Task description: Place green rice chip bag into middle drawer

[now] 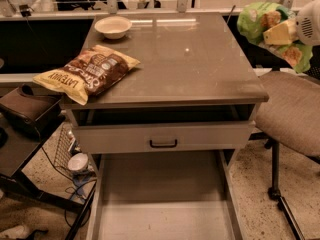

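The claw (279, 33) pinched the green bag (256, 20) in the air, just off the table's (190, 69) right edge. The drawer (160, 204) stood open below the table's front. An early release could drop it onto the chair (295, 109) beside the table.

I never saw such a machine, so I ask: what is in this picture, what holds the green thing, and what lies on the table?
This is a mobile robot with one arm. Only its gripper shows, at the upper right, beside the table and near a chair, shut on the green rice chip bag. The single camera looks down on the table from its front. On it lie a brown-and-yellow chip bag and a pale bowl. Below, under a pale drawer front, the middle drawer stands pulled out.
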You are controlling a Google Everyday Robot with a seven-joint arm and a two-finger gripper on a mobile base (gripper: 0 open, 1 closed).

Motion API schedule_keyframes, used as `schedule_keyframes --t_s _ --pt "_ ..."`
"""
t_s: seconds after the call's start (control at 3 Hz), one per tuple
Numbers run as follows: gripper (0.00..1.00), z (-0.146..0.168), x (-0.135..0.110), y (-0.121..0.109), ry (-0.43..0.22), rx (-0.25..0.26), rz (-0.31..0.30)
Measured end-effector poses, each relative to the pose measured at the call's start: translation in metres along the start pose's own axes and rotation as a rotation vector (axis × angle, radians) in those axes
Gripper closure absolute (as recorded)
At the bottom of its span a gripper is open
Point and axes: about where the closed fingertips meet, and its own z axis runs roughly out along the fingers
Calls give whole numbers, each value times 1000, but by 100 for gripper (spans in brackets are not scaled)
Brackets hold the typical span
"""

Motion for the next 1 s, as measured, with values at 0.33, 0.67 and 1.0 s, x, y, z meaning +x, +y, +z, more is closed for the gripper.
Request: schedule_keyframes --t_s 0.33,0.67,1.0 --pt "100 3 7 5 3 -19 11" --pt "100 -2 29 6 9 -51 26" --pt "100 5 110 27 81 -201 83"
